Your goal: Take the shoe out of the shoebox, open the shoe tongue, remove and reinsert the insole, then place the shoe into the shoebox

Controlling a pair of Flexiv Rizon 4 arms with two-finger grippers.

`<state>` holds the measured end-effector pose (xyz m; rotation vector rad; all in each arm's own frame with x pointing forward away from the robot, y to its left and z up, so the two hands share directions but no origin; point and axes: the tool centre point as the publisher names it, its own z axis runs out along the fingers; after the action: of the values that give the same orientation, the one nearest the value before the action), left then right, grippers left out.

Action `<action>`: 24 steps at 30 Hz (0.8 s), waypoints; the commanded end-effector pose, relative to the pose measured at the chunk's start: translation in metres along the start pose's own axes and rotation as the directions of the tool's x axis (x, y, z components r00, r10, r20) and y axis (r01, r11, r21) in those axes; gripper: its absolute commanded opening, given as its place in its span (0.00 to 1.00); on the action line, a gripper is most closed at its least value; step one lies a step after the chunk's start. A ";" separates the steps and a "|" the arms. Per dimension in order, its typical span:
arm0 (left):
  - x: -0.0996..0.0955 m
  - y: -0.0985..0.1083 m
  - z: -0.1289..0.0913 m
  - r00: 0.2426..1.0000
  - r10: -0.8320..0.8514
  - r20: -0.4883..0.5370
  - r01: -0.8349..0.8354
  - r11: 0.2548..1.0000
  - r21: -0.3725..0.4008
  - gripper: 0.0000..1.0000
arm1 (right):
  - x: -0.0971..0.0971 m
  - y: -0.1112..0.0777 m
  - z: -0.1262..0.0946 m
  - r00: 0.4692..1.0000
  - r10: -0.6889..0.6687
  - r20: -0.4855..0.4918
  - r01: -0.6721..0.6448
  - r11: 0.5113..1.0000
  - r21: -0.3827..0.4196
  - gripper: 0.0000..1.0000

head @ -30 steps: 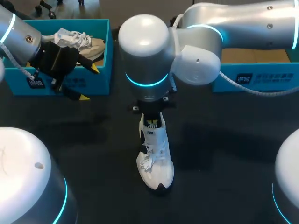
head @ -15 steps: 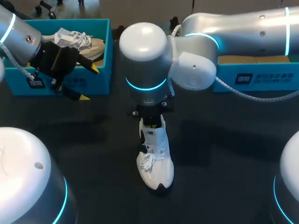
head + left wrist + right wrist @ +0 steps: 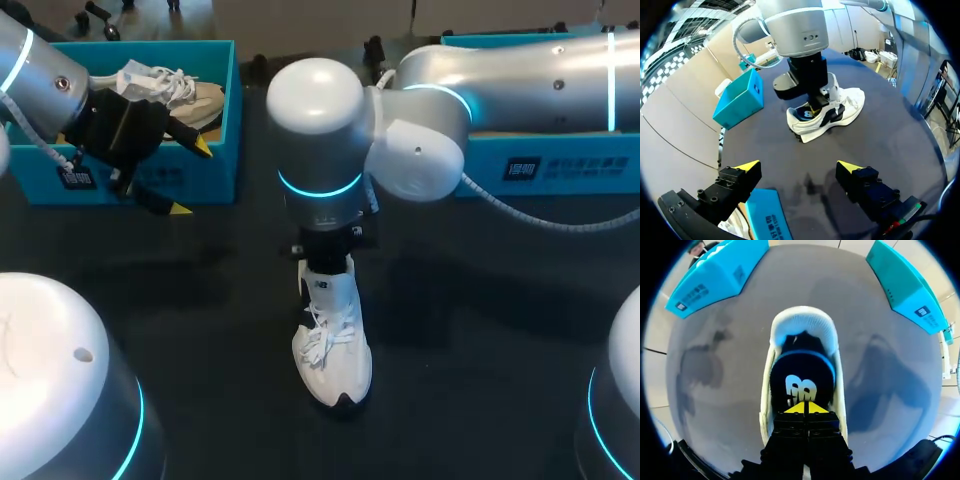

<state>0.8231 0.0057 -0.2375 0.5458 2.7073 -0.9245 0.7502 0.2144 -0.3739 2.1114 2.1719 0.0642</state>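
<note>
Fingers (image 3: 796,409) of right gripper (image 3: 804,408) together, pointing down into shoe (image 3: 335,350); left gripper (image 3: 797,166) spread.

Two shoes (image 3: 331,345) (image 3: 196,100), two shoeboxes (image 3: 216,165) (image 3: 570,165), two claws (image 3: 190,178) (image 3: 806,408)

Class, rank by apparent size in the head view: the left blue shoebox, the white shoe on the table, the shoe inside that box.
1. Left shoebox
2. white shoe
3. boxed shoe, smallest as seen, though the left arm hides part of it, so unsure.

Left end effector (image 3: 190,178) hovers, fingers spread wide; right end effector (image 3: 804,408) points straight down, fingers pressed together.
</note>
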 end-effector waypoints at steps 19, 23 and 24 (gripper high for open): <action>0.000 0.000 0.000 1.000 0.000 -0.001 0.000 1.000 -0.003 1.00 | 0.002 0.025 0.014 1.000 0.006 0.030 -0.003 0.995 -0.100 0.00; 0.000 0.000 0.000 1.000 0.000 -0.001 0.000 1.000 -0.003 1.00 | 0.000 0.029 0.003 0.999 0.009 0.046 -0.003 0.991 -0.136 0.00; 0.000 0.000 0.000 1.000 0.000 -0.001 0.000 1.000 -0.003 1.00 | 0.000 0.030 0.001 0.999 0.012 0.051 -0.004 0.989 -0.146 0.00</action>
<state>0.8231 0.0057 -0.2375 0.5459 2.7073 -0.9244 0.7849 0.2154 -0.3824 2.0304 2.0815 0.1557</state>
